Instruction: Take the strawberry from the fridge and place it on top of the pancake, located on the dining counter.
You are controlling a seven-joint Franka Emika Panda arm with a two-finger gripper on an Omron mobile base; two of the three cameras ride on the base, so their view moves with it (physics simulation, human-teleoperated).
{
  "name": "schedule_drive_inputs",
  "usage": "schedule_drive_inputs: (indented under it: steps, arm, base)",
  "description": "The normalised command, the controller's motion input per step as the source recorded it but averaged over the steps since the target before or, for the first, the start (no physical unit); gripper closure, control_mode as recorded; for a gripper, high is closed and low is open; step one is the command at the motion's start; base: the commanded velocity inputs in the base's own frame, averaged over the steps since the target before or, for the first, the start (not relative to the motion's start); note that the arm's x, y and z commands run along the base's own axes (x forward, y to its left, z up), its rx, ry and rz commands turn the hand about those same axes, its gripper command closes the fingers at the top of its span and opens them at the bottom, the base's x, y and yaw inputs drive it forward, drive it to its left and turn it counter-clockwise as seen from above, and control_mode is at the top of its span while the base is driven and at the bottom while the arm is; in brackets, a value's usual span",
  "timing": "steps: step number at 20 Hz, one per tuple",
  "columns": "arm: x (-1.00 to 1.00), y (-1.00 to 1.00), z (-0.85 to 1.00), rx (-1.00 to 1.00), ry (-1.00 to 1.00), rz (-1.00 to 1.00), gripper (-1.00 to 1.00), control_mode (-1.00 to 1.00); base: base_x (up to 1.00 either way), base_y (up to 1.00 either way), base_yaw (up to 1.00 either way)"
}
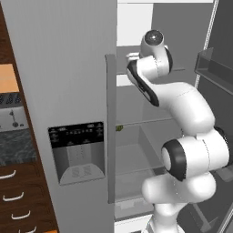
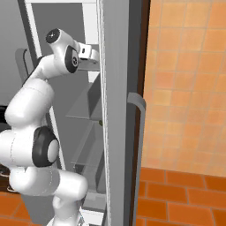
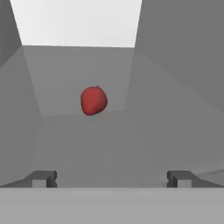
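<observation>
The strawberry (image 3: 93, 100), a small red rounded berry, lies on a grey shelf inside the fridge (image 1: 63, 68), a little left of centre in the hand view and well ahead of the tips. My gripper (image 3: 111, 178) is open, its two dark fingertips (image 3: 43, 178) spread wide with nothing between them. In the left base view the arm reaches up into the open right compartment at an upper shelf, the hand visible just right of the closed left door's edge. The pancake and the dining counter are out of view.
The fridge's closed left door carries a long vertical handle (image 1: 110, 127) and a black dispenser panel (image 1: 77, 150). Glass shelves (image 1: 136, 123) sit below the hand. The open right door (image 2: 119, 110) stands beside the arm. Wooden drawers (image 1: 18, 195) are at the left.
</observation>
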Motion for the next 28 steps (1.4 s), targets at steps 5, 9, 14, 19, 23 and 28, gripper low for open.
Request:
schedule_drive_inputs:
  steps: [5, 9, 14, 19, 23, 28]
  arm:
    - [0.79, 0.00, -0.05, 0.00, 0.07, 0.00, -1.00, -1.00]
    - [0.60, 0.00, -0.27, 0.00, 0.00, 0.00, -1.00, -1.00]
    - [0.59, 0.00, -0.23, 0.00, 0.00, 0.00, -1.00, -1.00]
    - [0.46, -0.01, -0.10, 0.00, 0.00, 0.00, -1.00, -1.00]
    - [0.11, -0.03, -0.07, 0.00, 0.00, 0.00, 1.00, -1.00]
    - [0.00, -0.03, -0.13, 0.00, 0.00, 0.00, 1.00, -1.00]
  base:
    - [0.00, 0.00, 0.00]
    - [0.00, 0.00, 0.00]
    - [0.00, 0.00, 0.00]
    - [0.00, 0.00, 0.00]
    - [0.00, 0.00, 0.00]
    - [0.00, 0.00, 0.00]
